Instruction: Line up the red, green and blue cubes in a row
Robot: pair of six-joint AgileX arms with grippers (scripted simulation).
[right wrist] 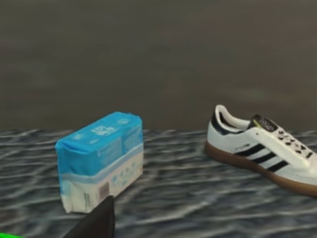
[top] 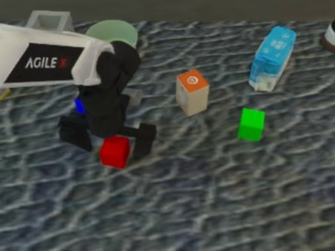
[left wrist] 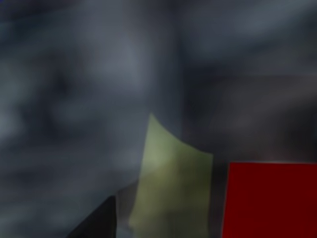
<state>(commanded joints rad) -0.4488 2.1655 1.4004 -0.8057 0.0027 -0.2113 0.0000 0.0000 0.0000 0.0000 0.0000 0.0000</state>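
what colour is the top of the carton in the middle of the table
Orange, with a small white round mark, over beige sides; the carton shows best in the top view.

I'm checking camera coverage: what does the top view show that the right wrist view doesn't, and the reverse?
Only the top view shows the left gripper open around the small red cube, a sliver of the blue cube behind the arm, and the beige carton with an orange top. Only the right wrist view shows most of the white sneaker with black stripes. Both show the light-blue-and-white printed pack and the green cube.
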